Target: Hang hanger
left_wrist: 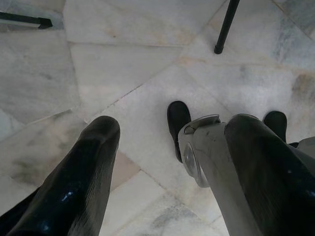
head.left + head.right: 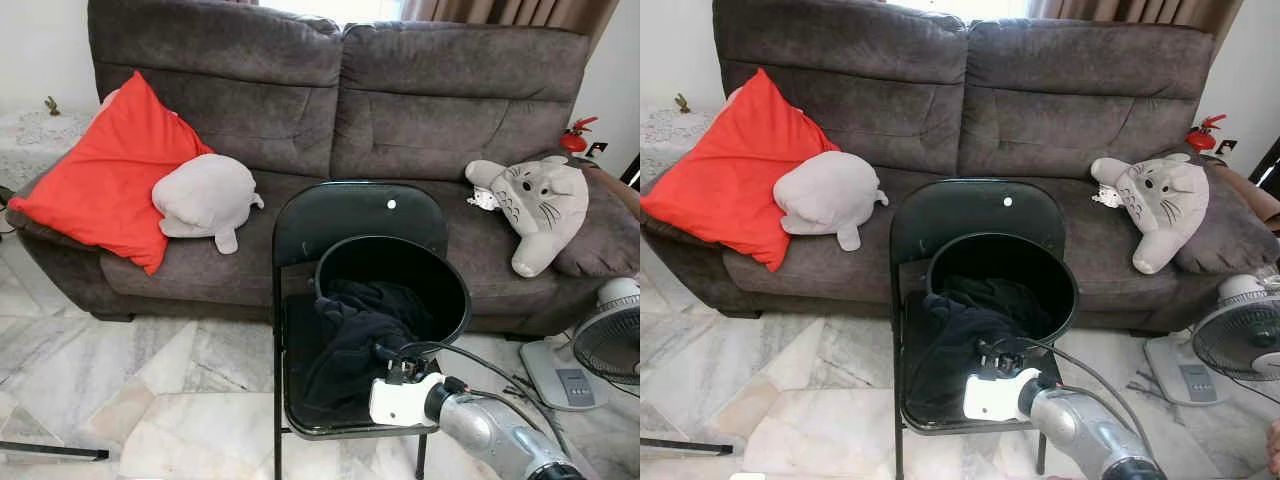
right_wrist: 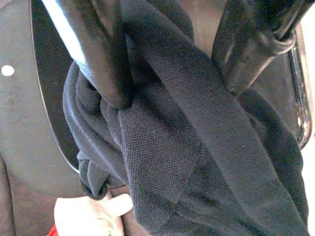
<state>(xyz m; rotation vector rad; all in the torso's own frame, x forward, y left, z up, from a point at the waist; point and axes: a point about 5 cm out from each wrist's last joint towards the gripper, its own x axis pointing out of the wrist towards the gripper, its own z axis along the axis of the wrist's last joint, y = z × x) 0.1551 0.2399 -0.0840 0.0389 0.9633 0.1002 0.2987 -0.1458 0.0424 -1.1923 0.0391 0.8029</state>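
1. Right arm (image 2: pixel 495 430) enters at lower right of the left eye view, silver forearm with a white wrist block; right gripper (image 2: pixel 392 358) reaches into the dark garment (image 2: pixel 355 330) at lower centre.
2. Right wrist view: the two black fingers (image 3: pixel 98 54) stand one on each side of a fold of navy knit fabric (image 3: pixel 167 142). Fingers set wide open, not clamped on the cloth.
3. Garment spills out of a black round bin (image 2: pixel 395 280) onto the seat of a black folding chair (image 2: pixel 360 215), centre of frame. The bin lies on the seat with its mouth toward the camera.
4. Hanger: cannot make one out in any view; it may be buried in the garment.
5. Left gripper (image 1: pixel 162 162) in the left wrist view: fingers spread wide, nothing between them, pointed at the marble floor (image 1: pixel 123 64).
6. Behind the chair, a grey-brown sofa (image 2: pixel 340 90). On it: red cushion (image 2: pixel 105 175) at left, a grey plush (image 2: pixel 205 198) touching it, and a grey-and-white cat-like plush (image 2: pixel 535 205) at right.
7. Standing fan (image 2: pixel 610 340) at right edge, on the floor.
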